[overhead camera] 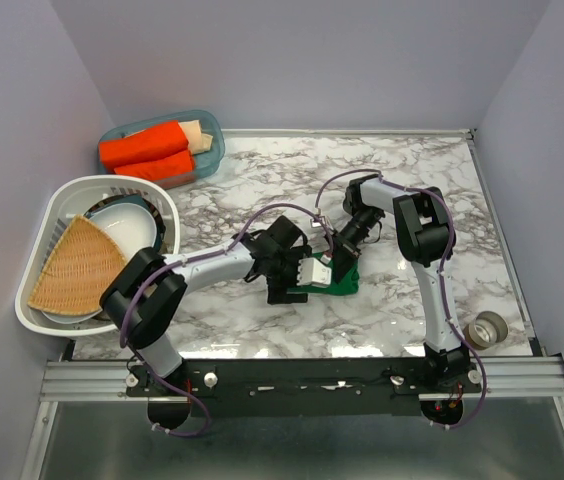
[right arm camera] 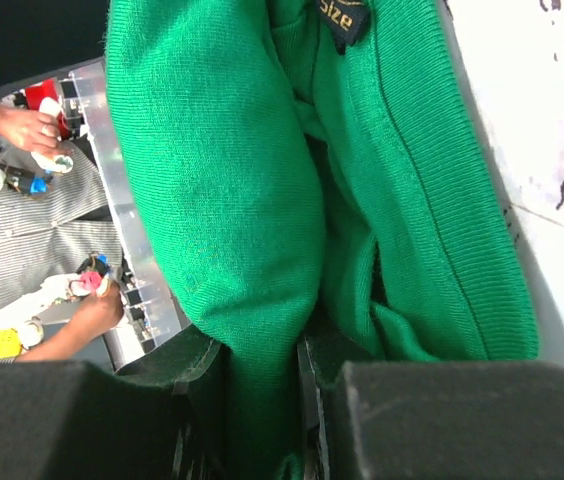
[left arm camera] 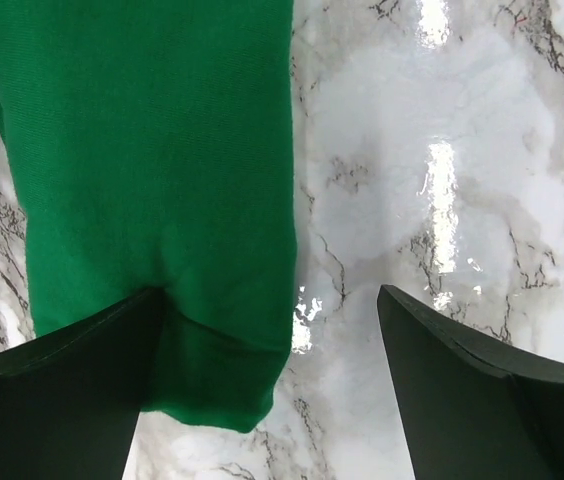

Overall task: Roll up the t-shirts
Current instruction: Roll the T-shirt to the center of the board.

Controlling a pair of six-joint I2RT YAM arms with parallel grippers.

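Top external view: shows the dark green t-shirt [overhead camera: 337, 283] bunched small near the middle of the marble desk [overhead camera: 412, 180], both arms bent in over it, one from each side. Shows too, at the far left corner, a pale blue tub [overhead camera: 219, 140] holding the orange-red rolls [overhead camera: 147, 152] side by side, with a beige roll [overhead camera: 193, 129] tucked behind them. Nearer on the left, hanging off the desk's edge, a white basket [overhead camera: 112, 181] with a white bowl [overhead camera: 122, 215] and a woven wedge [overhead camera: 72, 268] inside. At the near right corner, well apart from the rest, a tape roll [overhead camera: 487, 328]. Right wrist view: catches the right pincer [right arm camera: 262, 390] clamped on the dark green t-shirt, a thick fold of knit squeezed between the two dark fingers [right arm camera: 92, 420] and billowing out above them (a black neck label [right arm camera: 342, 15] reading "size" peeks in at the top edge). Left wrist view: has the left pincer [left arm camera: 272, 290] spread wide, gripping nothing. Puts one finger [left arm camera: 62, 400] against the rounded end of the green cloth, the other finger [left arm camera: 482, 390] well apart from it over bare, glossy marble. Leaves the cloth lying flat on the desk, running away from that end toward the top of the picture.
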